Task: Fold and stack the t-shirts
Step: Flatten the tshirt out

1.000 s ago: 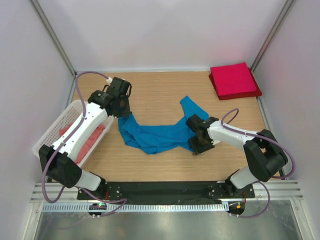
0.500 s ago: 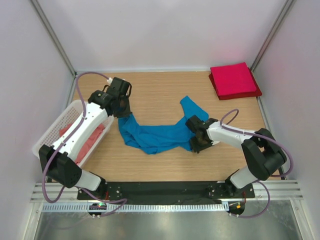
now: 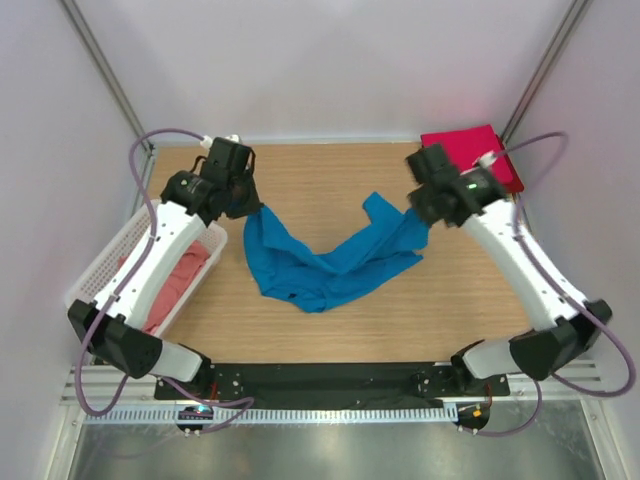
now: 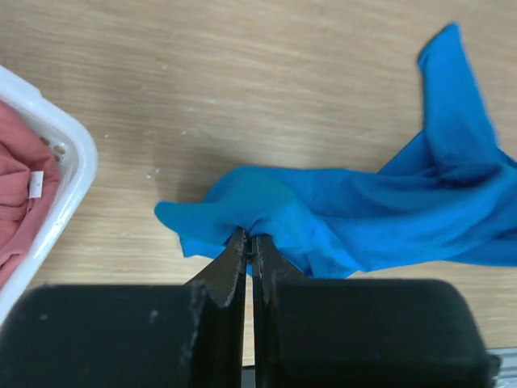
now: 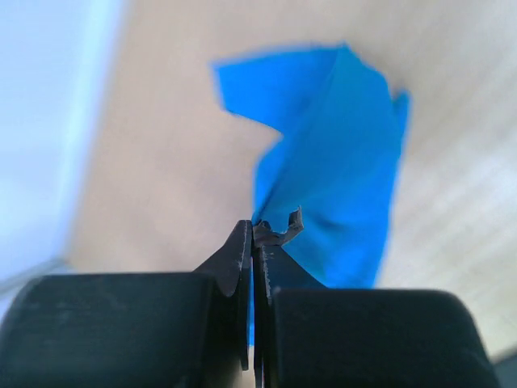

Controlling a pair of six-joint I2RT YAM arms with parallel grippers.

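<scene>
A bright blue t-shirt (image 3: pixel 320 265) sags in a crumpled band across the middle of the table. My left gripper (image 3: pixel 245 205) is shut on its left end, and the left wrist view shows the black fingertips (image 4: pixel 242 242) pinching a bunched fold of the blue t-shirt (image 4: pixel 363 218). My right gripper (image 3: pixel 425 215) is shut on the right end, raised off the table; in the right wrist view the blue t-shirt (image 5: pixel 331 162) hangs from the right gripper (image 5: pixel 254 228). A folded crimson t-shirt (image 3: pixel 470 138) lies at the back right, partly hidden by the right arm. Salmon pink t-shirts (image 3: pixel 175 285) lie in the basket.
The white lattice basket (image 3: pixel 105 262) stands at the left table edge, close under my left arm; its rim (image 4: pixel 77 158) shows in the left wrist view. White walls and metal posts close in the back and sides.
My right gripper has shut on the blue t-shirt's right end and swung up and back toward the red t-shirt, lifting it. My left arm shifted slightly back and left, still holding.
</scene>
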